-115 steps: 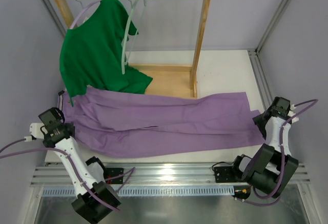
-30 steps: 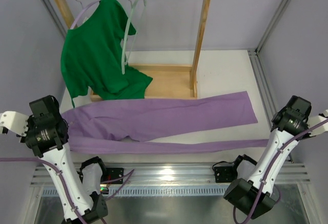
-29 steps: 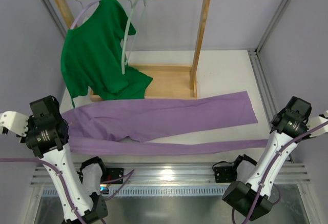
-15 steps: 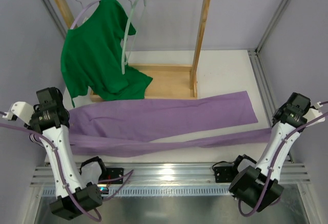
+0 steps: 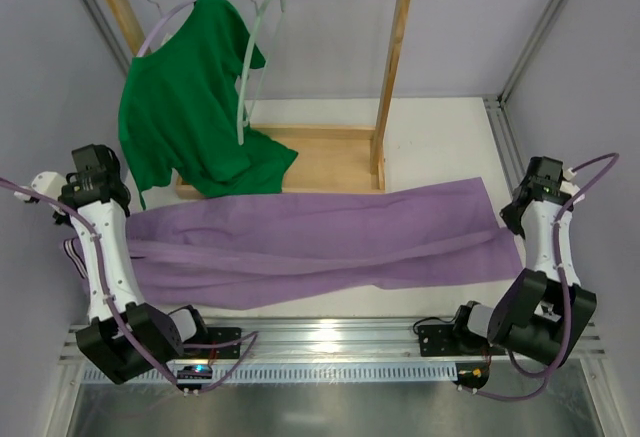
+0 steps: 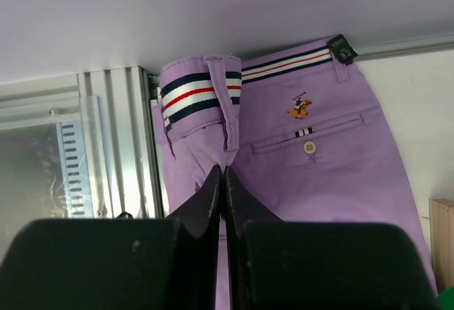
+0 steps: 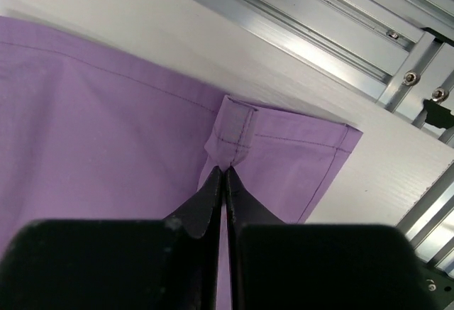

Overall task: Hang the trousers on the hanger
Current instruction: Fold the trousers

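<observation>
Nearest, the trousers (image 5: 320, 247) lay stretched lengthwise across the table (image 5: 440, 147), waistband left, cuffs right. At the waistband, the left gripper (image 6: 223, 172) was pinching a fold below the striped band; the right gripper (image 7: 225, 172) was pinching a folded cuff hem. Farther back, the hanger (image 5: 246, 72) hung on the wooden rack (image 5: 392, 77), just right of the green shirt (image 5: 180, 107).

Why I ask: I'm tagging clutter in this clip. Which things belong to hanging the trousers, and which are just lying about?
Belongs to the job:
trousers, spread out flat
grey-green hanger, nothing on it yet
left gripper, shut on the waistband
right gripper, shut on a leg hem

Just there:
green T-shirt
lavender hanger carrying it
wooden rack
</observation>
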`<action>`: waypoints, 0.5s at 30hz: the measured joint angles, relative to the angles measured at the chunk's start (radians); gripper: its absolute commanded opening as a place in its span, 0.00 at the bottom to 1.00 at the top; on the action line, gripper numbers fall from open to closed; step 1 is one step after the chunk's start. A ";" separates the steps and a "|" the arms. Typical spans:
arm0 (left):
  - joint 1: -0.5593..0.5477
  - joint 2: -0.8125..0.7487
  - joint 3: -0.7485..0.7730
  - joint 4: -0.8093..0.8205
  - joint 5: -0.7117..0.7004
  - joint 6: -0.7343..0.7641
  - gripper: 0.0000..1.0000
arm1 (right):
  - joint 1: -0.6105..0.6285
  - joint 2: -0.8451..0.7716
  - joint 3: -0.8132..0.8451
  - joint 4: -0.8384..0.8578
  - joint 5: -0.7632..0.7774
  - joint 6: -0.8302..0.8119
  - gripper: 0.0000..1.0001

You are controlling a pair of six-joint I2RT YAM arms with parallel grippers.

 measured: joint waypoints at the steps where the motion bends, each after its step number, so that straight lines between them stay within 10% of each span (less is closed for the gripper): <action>1: 0.006 0.016 0.001 0.014 0.006 0.011 0.00 | 0.002 0.020 0.000 0.007 0.006 -0.002 0.04; 15: 0.114 0.166 0.030 0.132 0.236 0.040 0.00 | 0.003 0.162 0.092 0.033 -0.011 -0.029 0.04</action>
